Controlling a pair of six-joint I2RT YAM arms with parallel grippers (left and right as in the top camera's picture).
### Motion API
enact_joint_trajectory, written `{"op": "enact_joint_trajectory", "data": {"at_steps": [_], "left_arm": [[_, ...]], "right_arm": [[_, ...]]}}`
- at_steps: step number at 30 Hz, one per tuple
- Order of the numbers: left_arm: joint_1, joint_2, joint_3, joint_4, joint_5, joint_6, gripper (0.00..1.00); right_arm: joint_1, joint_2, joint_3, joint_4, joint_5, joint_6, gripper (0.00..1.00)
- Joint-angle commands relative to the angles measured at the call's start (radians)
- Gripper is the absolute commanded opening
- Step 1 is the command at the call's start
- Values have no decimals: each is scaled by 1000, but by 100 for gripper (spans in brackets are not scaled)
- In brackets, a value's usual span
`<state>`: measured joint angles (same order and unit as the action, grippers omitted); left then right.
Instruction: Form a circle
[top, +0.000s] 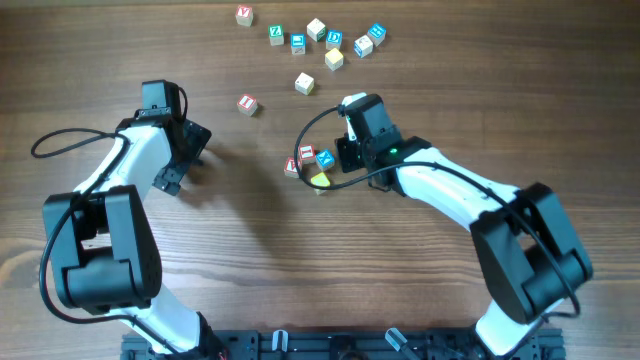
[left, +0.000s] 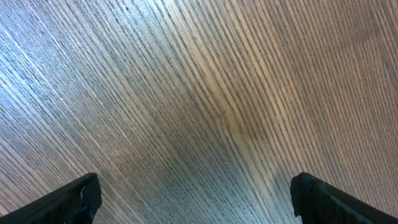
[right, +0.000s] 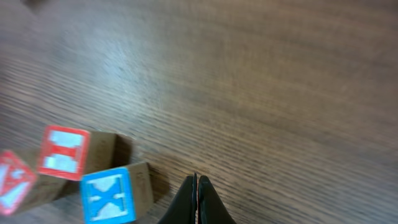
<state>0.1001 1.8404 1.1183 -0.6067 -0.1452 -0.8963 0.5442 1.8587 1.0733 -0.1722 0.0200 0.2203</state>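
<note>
The circle (top: 309, 166) is a tight cluster of small wooden cubes at the table's middle: two red-lettered ones (top: 307, 153), a blue X cube (top: 324, 158) and a yellow one (top: 319, 180). My right gripper (top: 338, 160) sits just right of the blue cube. In the right wrist view its jaws (right: 197, 182) are pressed together with nothing between them, the blue X cube (right: 109, 194) lies to their left, and a red cube (right: 62, 152) lies beyond it. My left gripper (top: 190, 158) is far to the left, open (left: 199, 199) over bare wood.
Loose cubes lie scattered at the back: a red one (top: 247, 104), a plain one (top: 304, 83), and a row of several green, blue, red and plain cubes (top: 316, 29) near the far edge. The wooden table (top: 230, 230) stretches in front.
</note>
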Motion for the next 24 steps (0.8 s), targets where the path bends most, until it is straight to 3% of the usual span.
{"op": "enact_joint_trajectory", "data": {"at_steps": [1,4,9,12,15,20,24], "left_arm": [[3,11,-6,0,-13,-2,100],[3,11,-6,0,-13,-2,100],[3,11,-6,0,-13,-2,100],[3,11,-6,0,-13,-2,100],[3,11,-6,0,-13,-2,100],[3,11,-6,0,-13,-2,100],[3,11,-6,0,-13,-2,100]], "right_arm": [[2,36,12,10,-6,19,4],[2,36,12,10,-76,19,5],[2,-21,14,-31,-84,20,15],[2,-147,15,-39,-97,41,4],[3,-216,15,-108,-149,42,4],[32,-170,11,-266,-225,33,4],[109,-88,-12,-264,-224,-11,4]]}}
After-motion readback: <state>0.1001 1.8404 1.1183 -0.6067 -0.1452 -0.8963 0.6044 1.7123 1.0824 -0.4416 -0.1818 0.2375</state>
